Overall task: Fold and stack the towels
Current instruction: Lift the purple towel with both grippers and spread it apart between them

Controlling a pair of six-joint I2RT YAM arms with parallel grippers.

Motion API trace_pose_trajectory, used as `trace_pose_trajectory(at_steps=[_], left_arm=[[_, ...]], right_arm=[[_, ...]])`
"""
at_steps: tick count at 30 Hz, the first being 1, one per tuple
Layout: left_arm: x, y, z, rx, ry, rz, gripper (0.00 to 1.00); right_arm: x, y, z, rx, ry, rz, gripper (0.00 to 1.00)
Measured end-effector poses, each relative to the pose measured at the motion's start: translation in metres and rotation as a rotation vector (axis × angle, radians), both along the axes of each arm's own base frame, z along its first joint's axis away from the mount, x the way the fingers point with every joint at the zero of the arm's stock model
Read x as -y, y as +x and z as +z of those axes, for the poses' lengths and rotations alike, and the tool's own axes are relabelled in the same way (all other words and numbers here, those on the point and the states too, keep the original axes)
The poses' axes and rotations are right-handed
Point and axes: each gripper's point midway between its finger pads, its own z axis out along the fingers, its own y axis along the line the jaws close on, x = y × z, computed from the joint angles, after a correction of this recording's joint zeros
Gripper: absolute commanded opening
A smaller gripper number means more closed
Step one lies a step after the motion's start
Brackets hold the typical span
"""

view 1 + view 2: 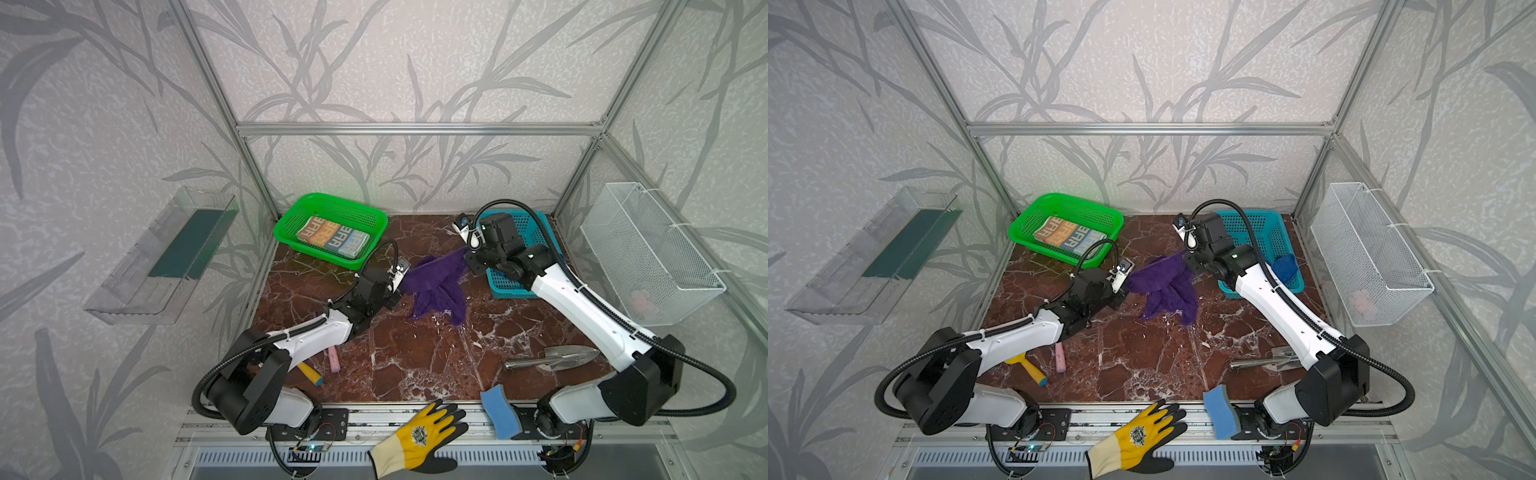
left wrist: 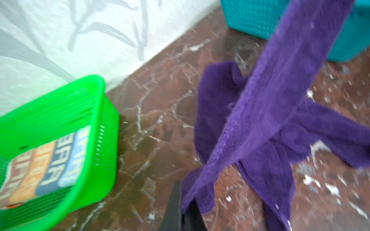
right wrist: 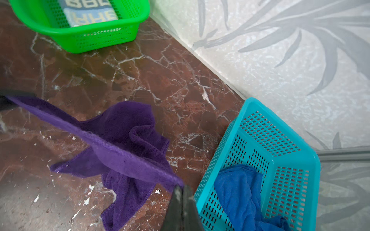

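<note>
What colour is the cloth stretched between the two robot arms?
The cloth is plain dark purple, clearest in the right wrist view.

The left arm (image 1: 316,332) and right arm (image 1: 573,299) wear glossy white shells between matte black joint housings. The right gripper (image 3: 181,204) and left gripper (image 2: 183,214) have dark, tapered fingers; behind each, a black corrugated cable loops toward the base, held by white zip ties.

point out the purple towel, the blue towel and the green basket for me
purple towel (image 1: 436,286), in a top view, on its bunched middle
blue towel (image 3: 238,186), right wrist view, on its crumpled middle
green basket (image 3: 96,38), right wrist view, on its perforated side wall
</note>
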Motion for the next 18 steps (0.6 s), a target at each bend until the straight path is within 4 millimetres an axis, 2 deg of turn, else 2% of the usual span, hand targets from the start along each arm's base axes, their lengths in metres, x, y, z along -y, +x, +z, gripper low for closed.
trace_pose_trajectory(at_steps=[4,8,11,15,18], left_arm=[[-0.008,0.031,0.086,0.135,-0.042,0.139,0.00],[-0.012,0.044,0.177,0.255,-0.099,0.202,0.00],[-0.017,0.046,0.230,0.328,-0.122,0.231,0.00],[-0.022,0.043,0.273,0.375,-0.124,0.243,0.00],[-0.025,0.039,0.294,0.384,-0.119,0.240,0.00]], right_arm=[[0.006,0.011,0.017,0.022,0.070,-0.040,0.00],[-0.004,0.020,0.060,0.097,0.149,-0.024,0.00],[-0.008,0.022,0.096,0.162,0.202,-0.002,0.00],[-0.005,0.023,0.130,0.231,0.249,0.020,0.00],[-0.004,0.020,0.147,0.265,0.268,0.044,0.00]])
